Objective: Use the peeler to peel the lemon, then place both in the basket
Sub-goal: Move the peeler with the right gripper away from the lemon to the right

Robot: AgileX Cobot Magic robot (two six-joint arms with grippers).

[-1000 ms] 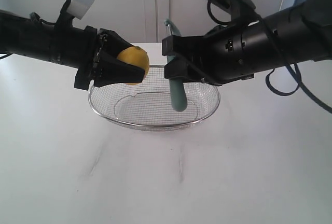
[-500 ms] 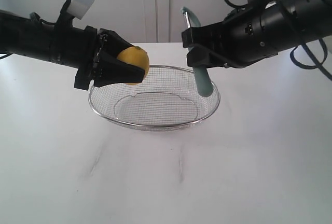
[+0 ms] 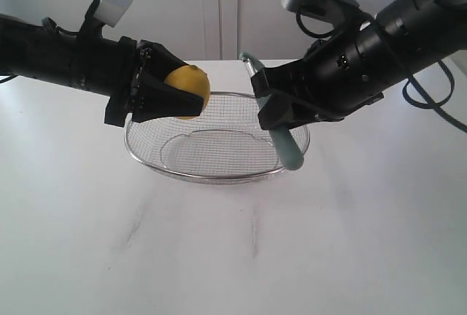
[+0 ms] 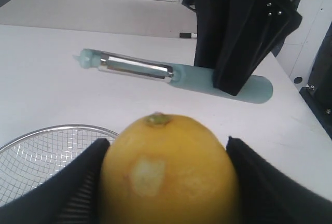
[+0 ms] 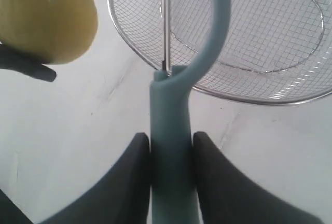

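Yellow lemon (image 3: 187, 85) is sitting clamped between the jaws of the left gripper (image 3: 182, 100), hanging in the air above the left side of the wire basket (image 3: 219, 176). Its stem end is facing up. One pale scraped patch is showing on the skin in the left wrist view; everything else is looking unpeeled.

Right gripper (image 3: 274, 115) is pinching the peeler (image 3: 287, 147) by its teal handle, jaws tight on it. The blade end is pointing up toward the lemon, apart from it.

Judging: peeling barely begun.
- Blade is wanting to lie flat on the skin just beside the pale patch.
- Light pressure, stroke running along the fruit's length.
- Push should be going into the left jaws, not across them; a two-pad hold is likely to let the fruit pivot.
- Working above the mesh is sensible, since a slip would be landing inside.
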